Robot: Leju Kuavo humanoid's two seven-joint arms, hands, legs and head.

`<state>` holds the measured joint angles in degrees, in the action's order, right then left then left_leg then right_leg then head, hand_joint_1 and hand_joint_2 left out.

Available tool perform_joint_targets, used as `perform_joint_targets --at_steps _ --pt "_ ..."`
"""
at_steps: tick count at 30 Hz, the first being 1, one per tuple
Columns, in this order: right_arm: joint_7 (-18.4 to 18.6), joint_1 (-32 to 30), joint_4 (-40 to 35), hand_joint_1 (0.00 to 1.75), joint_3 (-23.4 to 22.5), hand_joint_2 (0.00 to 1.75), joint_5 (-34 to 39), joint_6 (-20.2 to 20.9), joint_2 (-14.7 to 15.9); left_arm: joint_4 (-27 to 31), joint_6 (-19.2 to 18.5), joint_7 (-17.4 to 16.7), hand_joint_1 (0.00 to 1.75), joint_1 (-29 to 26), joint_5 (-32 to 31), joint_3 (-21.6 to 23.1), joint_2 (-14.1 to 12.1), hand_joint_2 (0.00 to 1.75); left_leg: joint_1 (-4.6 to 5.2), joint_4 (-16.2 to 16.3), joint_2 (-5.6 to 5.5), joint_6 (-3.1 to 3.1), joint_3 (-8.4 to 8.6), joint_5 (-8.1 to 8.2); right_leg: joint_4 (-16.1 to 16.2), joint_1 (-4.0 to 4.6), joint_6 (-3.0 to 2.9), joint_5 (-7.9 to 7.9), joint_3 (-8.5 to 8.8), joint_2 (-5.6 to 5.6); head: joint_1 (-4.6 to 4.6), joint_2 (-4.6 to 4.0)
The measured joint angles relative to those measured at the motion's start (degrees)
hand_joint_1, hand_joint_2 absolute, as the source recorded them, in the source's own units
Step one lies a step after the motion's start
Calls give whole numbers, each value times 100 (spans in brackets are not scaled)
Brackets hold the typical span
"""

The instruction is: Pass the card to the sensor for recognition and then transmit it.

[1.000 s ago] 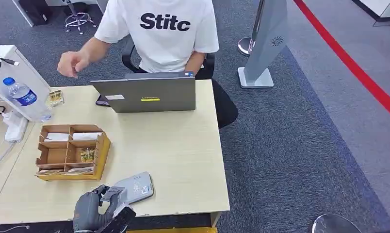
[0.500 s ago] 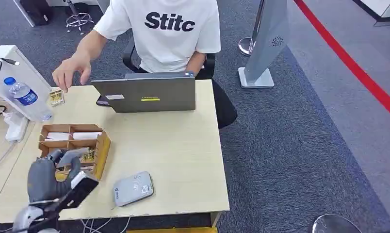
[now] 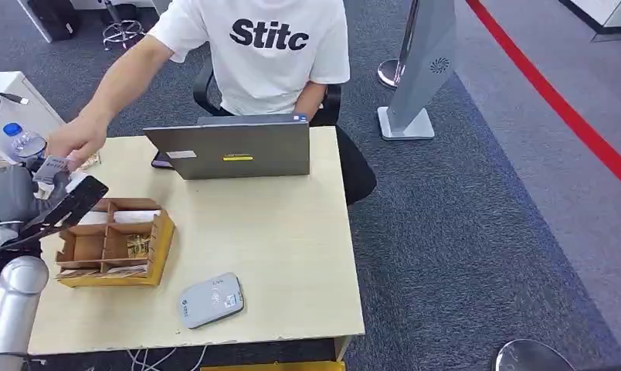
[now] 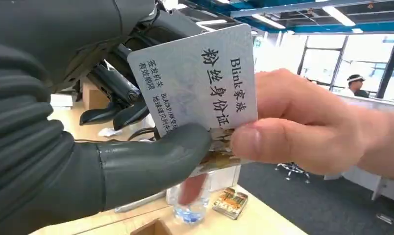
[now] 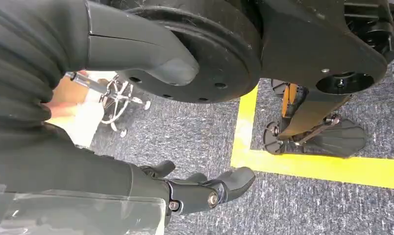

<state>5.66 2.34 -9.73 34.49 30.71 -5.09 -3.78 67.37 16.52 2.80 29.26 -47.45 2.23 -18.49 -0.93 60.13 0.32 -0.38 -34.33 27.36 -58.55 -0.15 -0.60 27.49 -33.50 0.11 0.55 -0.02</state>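
At the table's near edge, card reader: the grey card reader lies flat and alone, well apart from the card, so by my judgement the scan is done and the handover is the step in hand.
Near the left edge, box: a cardboard divider box holds small packets in its compartments.
Left hand: the left hand is raised over the table's far left corner, thumb pinching the card so its free end sticks out for taking.
Person's hand: the person's hand grips that free end; both hold it.
Card writing: "Blink" beside Chinese characters.
Right hand: the right hand hangs toward the floor, fingers loosely apart, holding nothing.
Far edge, laptop: the laptop stands open facing the person.
Shirt: "Stitc".
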Motion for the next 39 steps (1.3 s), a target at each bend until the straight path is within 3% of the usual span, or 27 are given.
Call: perform_joint_targets --at_steps 12,13,14,15,21,29,36,39 --pt "15 8 0 0 0 175 2 17 0 -247 -11 -24 175 192 11 2 33 175 -1 0 65 -9 -1 12 -3 0 -4 -4 -22 67 0 0" --pt "15 9 0 0 0 175 0 17 0 -260 -13 -24 119 206 11 2 42 175 -1 0 67 -10 -2 15 -3 0 -4 -3 -23 68 0 0" --pt "18 11 0 0 0 175 2 20 0 -271 -13 -24 42 215 13 4 48 175 -1 0 70 -11 -1 16 -3 0 -4 -3 -24 71 0 0" --pt "17 11 0 0 0 175 0 22 0 -284 -11 -24 0 225 15 4 55 175 -1 0 74 -12 -2 18 -3 0 -4 -3 -26 77 -2 0" --pt "59 19 0 0 0 175 74 20 0 -291 129 177 0 206 311 11 114 175 -1 -1 68 -8 -4 21 -2 0 -1 1 -25 68 0 0" --pt "68 16 2 0 0 175 125 9 0 444 114 291 0 -171 555 24 234 175 -1 -1 65 -8 -3 19 -2 0 0 0 -21 63 0 0" --pt "55 -1 2 0 -2 175 225 9 0 1264 -212 354 0 -656 402 168 149 175 -1 -1 67 -8 -2 20 -2 0 0 0 -20 65 2 0" --pt "24 -15 4 0 -6 175 282 13 0 1839 -648 477 0 -1032 711 238 15 175 -1 -2 67 -7 -4 23 -2 0 -1 4 -20 65 0 0"
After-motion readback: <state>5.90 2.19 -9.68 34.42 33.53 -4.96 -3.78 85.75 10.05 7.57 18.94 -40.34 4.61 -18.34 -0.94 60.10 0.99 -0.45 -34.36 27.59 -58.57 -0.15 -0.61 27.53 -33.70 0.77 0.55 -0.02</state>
